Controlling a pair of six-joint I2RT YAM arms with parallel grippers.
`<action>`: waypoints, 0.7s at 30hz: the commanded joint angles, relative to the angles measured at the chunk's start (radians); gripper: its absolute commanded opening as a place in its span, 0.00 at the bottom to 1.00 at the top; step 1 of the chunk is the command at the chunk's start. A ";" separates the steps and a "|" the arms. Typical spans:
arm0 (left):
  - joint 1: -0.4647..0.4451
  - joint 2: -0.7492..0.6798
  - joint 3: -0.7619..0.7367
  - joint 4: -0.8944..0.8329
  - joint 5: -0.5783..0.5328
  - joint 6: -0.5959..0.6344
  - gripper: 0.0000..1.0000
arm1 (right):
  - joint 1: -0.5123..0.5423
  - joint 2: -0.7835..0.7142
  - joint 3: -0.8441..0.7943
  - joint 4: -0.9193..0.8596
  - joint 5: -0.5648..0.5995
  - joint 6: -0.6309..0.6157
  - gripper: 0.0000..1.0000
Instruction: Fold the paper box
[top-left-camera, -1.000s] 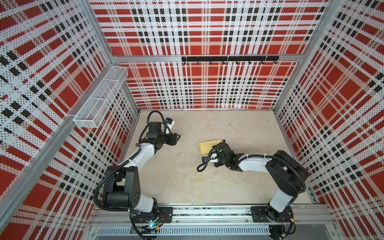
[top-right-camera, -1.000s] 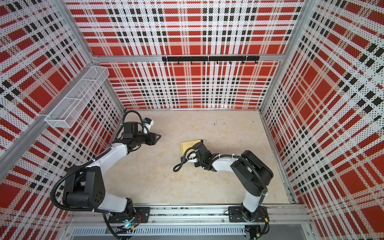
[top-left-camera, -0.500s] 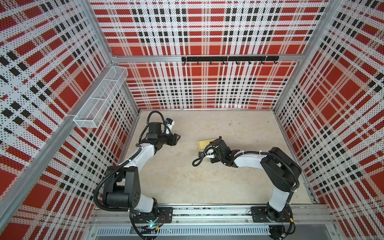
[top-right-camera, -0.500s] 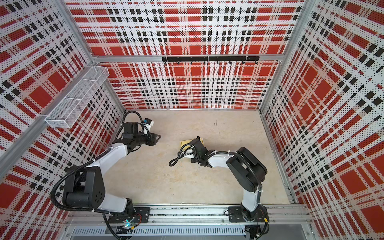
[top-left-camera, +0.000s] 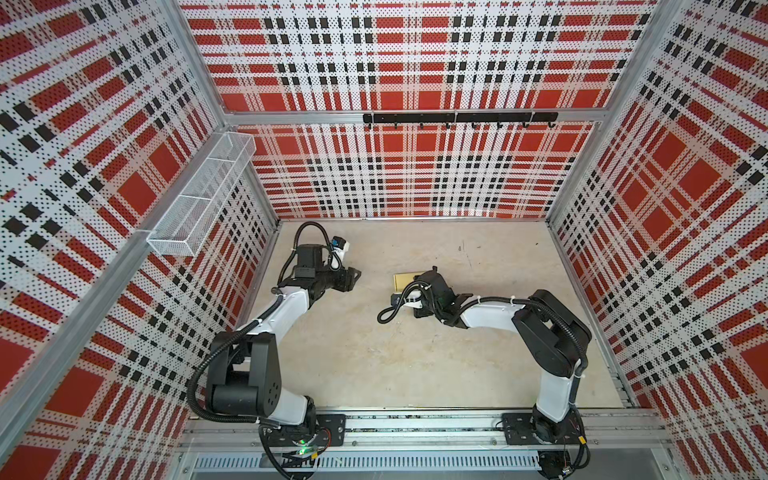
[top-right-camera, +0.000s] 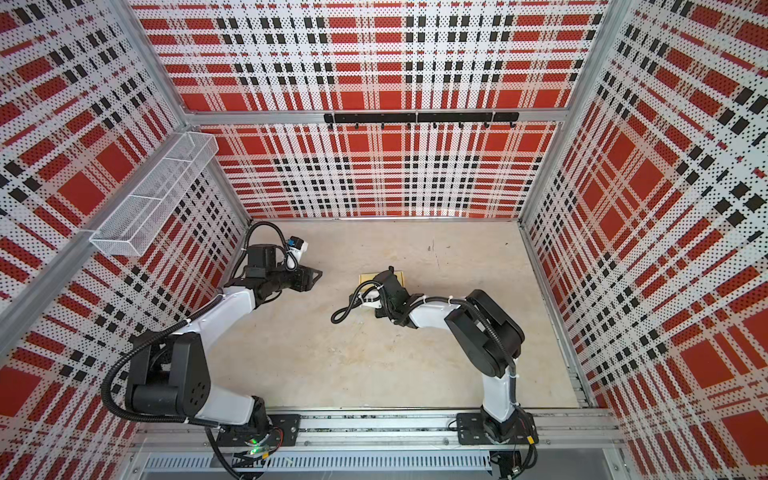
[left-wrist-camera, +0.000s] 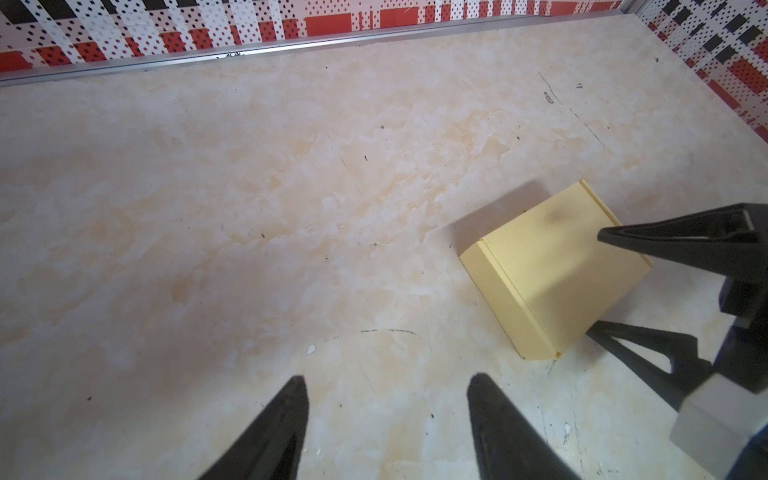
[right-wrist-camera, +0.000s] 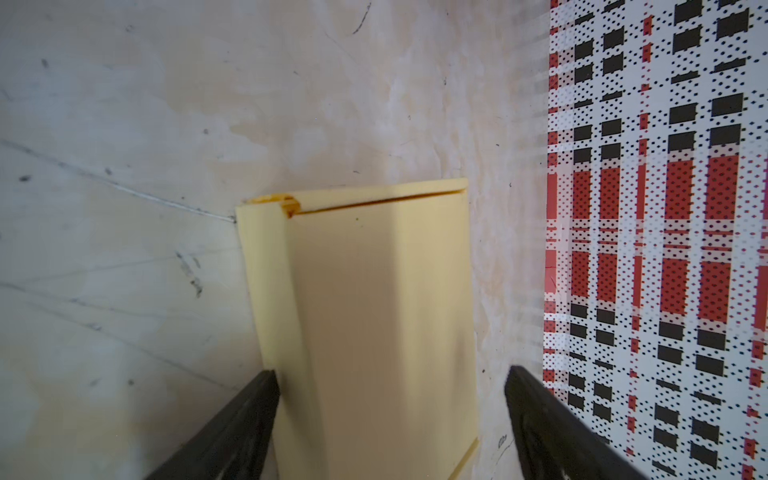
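Note:
The paper box (top-left-camera: 403, 280) is a closed, flat, pale yellow carton lying on the table near the middle; in both top views the right wrist hides most of it (top-right-camera: 368, 277). My right gripper (top-left-camera: 422, 280) stands open around it. In the right wrist view the box (right-wrist-camera: 374, 311) lies between the fingers of the right gripper (right-wrist-camera: 390, 370): one finger (right-wrist-camera: 249, 411) touches its side and the other stands apart. My left gripper (top-left-camera: 355, 279) is open and empty, high over the table left of the box. The left wrist view shows the box (left-wrist-camera: 552, 270) beyond the left gripper (left-wrist-camera: 388, 378).
A white wire basket (top-left-camera: 199, 199) hangs on the left wall and a black hook rail (top-left-camera: 457, 118) on the back wall. Plaid walls enclose the table on three sides. An aluminium rail (top-left-camera: 415, 428) carrying both arm bases runs along the front edge.
My right gripper has moved left and farther onto the box, which now shows less from above and sits slightly farther left. The left arm has not moved.

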 joint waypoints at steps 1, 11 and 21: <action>0.024 -0.035 -0.014 0.022 0.010 0.003 0.65 | 0.007 0.032 0.043 0.027 0.002 0.015 0.89; 0.029 -0.075 -0.020 0.024 0.008 0.012 0.76 | 0.008 -0.030 0.033 0.017 -0.012 0.066 0.89; 0.057 -0.097 -0.035 0.034 -0.023 0.003 0.85 | 0.007 -0.197 -0.185 0.300 0.215 0.175 1.00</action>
